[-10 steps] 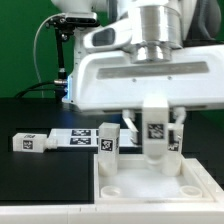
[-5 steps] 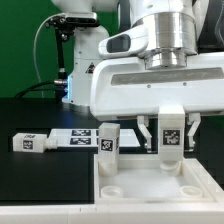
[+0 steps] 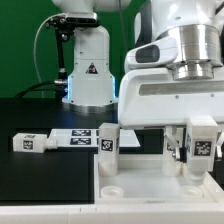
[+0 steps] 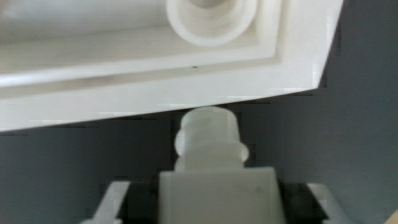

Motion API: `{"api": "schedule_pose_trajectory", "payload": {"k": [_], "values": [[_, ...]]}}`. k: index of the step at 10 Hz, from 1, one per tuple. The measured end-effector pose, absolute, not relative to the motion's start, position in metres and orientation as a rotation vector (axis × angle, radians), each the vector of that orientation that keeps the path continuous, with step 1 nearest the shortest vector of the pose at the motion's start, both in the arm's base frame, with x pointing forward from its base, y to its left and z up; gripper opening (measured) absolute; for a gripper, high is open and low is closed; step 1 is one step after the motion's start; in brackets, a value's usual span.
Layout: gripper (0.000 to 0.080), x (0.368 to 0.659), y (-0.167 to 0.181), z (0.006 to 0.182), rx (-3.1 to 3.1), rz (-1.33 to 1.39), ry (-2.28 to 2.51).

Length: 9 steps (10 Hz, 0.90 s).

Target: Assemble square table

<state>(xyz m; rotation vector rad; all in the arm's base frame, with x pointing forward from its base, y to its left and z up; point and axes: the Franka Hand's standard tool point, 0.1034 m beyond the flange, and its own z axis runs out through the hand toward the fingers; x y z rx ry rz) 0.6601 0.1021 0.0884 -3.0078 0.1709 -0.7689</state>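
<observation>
Crops the white frame (image 3: 150,176) at the exterior view's lower edge and the arm (image 3: 185,70) at upper right. Leaves the tags (image 3: 30,143) on the lying leg (image 3: 72,138) too small to read. Blurs the wrist view; cuts the gripped leg (image 4: 210,140) and claw (image 3: 200,160) fingers (image 4: 111,205) at its border.

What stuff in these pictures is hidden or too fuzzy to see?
1. White frame: exterior view, the picture's lower edge cuts it off.
2. Leg in the hand: exterior view, the fingers cover its sides; whether it touches the top is unclear.
3. Same leg, wrist view: blurred, no tag visible.
4. Corner socket: wrist view, cut by the picture's edge.
</observation>
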Motion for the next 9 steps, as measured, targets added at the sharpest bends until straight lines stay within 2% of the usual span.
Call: {"api": "schedule_pose_trajectory", "payload": {"k": [5, 9], "values": [[0.0285, 0.656, 0.102, 0.087, -3.0, -0.838, 0.14], [0.0285, 0.635, 0.11, 0.067, -3.017, -0.823, 0.092]]}}
